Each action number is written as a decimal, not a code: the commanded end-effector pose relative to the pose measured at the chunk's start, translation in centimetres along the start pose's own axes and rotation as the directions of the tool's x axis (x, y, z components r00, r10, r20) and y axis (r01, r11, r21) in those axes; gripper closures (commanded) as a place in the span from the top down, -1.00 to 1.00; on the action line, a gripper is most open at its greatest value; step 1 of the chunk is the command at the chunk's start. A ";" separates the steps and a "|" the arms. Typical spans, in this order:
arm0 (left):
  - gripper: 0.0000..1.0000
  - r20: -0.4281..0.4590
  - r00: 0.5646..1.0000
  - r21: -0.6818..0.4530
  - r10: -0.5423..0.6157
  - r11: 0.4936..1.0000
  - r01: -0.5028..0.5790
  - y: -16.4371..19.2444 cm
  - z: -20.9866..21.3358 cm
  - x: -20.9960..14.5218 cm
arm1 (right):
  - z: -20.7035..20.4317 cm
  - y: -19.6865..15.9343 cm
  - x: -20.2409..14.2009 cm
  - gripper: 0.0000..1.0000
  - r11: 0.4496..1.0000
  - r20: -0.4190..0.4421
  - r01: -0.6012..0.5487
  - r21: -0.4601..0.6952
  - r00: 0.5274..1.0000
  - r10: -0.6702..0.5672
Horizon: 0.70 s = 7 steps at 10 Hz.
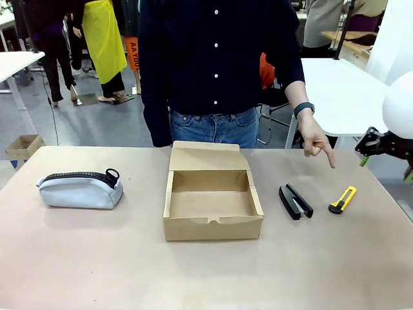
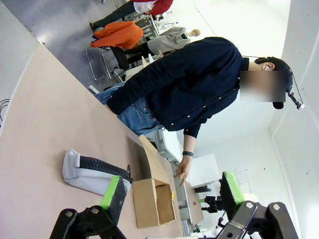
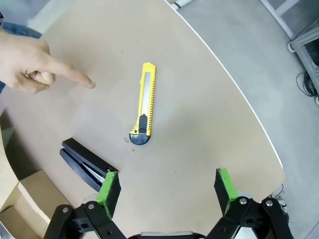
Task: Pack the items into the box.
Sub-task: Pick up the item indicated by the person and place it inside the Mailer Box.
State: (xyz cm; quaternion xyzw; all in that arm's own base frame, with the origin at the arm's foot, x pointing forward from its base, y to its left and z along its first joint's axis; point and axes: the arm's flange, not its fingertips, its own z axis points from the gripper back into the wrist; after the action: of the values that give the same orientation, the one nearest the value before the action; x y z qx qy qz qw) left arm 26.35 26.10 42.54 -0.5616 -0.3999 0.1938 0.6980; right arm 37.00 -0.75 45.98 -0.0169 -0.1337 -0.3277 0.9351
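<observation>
Person's hand point(image 1: 316, 139) points index finger down toward utility knife point(image 1: 342, 199); right gripper point(image 3: 166, 183) above knife, fingers point(image 3: 108, 191) apart; left gripper point(image 2: 172, 188) fingers apart.

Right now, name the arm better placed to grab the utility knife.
Right. The right gripper, open, faces the utility knife right of the box; the left gripper sits beyond the pouch.

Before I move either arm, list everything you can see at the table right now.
pouch: one, light grey, black zipper, table's left side.
box: one, brown cardboard, lid open, empty, table centre.
stapler: one, black, right of the box.
utility knife: one, yellow and black, right of the stapler.
person's hand: one, pointing down towards the utility knife.
left tool: one, green pads, open, facing pouch and box.
right tool: one, open, above stapler and utility knife.
</observation>
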 end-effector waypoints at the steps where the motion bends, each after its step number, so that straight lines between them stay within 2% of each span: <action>1: 1.00 0.019 1.000 -0.024 -0.020 1.000 0.020 -0.1 -0.1 -0.1 | -0.4 1.6 0.5 1.00 0.993 -0.010 0.068 -0.092 0.998 -0.069; 2: 1.00 0.019 1.000 -0.024 -0.020 1.000 0.020 -0.1 -0.1 -0.1 | -1.4 1.9 1.2 1.00 0.986 -0.029 0.115 -0.117 0.992 -0.119; 4: 1.00 0.019 1.000 -0.024 -0.020 1.000 0.020 -0.1 -0.1 -0.1 | -4.4 1.7 3.1 1.00 0.984 -0.073 0.160 -0.075 0.983 -0.166; 7: 1.00 0.019 1.000 -0.024 -0.020 1.000 0.020 -0.1 -0.1 -0.1 | -8.0 1.5 5.0 1.00 0.983 -0.109 0.174 -0.057 0.978 -0.179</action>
State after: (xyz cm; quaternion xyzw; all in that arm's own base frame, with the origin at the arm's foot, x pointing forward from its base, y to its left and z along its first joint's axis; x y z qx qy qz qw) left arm 26.34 26.10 42.54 -0.5617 -0.3999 0.1938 0.6978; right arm 42.32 -3.59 39.74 -0.0117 -0.0651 -0.4058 0.9116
